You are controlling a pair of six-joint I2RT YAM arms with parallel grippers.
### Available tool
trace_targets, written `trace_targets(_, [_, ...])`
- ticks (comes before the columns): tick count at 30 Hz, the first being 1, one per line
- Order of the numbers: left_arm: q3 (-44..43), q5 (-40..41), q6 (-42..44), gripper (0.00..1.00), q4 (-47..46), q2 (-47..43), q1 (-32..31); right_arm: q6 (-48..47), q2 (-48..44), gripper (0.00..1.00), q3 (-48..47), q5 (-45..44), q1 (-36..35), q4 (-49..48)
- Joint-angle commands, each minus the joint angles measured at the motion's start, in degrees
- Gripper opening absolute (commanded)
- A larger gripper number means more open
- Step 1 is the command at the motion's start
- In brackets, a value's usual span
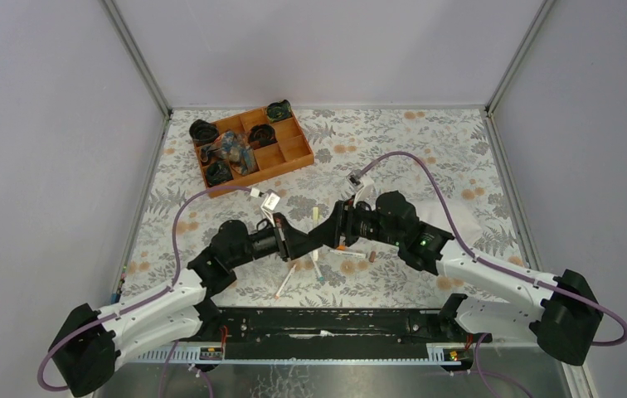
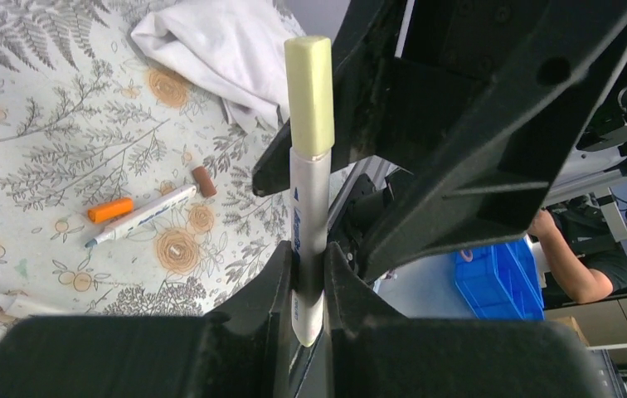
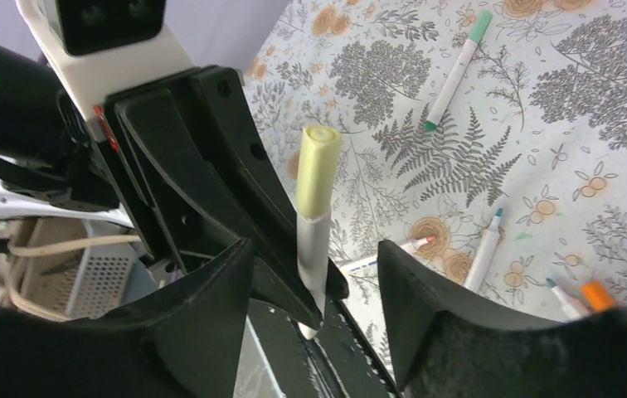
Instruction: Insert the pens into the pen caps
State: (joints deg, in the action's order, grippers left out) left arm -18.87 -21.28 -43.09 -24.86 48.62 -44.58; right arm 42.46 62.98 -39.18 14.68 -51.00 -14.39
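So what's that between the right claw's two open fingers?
A white pen with a yellowish cap on top, held by the left gripper; the right wrist view shows it.

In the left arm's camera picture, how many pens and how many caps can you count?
Pens: 3 (one held upright, two lying flat)
Caps: 3 (yellow on the held pen, orange and brown loose)
Total: 6
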Motion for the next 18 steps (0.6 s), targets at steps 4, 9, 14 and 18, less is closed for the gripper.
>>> trace_targets(4, [-0.94,2.88,-0.42,0.00,-3.25,-2.80,0.14,-10.21,-3.50,0.74,-6.88,1.58,-0.33,11.20])
trace_targets(9, [-0.73,1.96,0.34,0.00,-1.88,-4.24,0.15,-10.35,-5.13,0.81,-8.59,1.11,-0.32,12.26])
trace_targets(14, [-0.14,-2.88,2.53,0.00,-0.98,-5.96,0.17,-7.08,-5.06,0.83,-8.44,3.03,0.01,6.38])
trace_targets(18, [-0.88,-6.30,4.25,0.00,0.81,-6.49,0.16,-6.37,-3.56,0.83,-10.21,4.34,0.44,4.07])
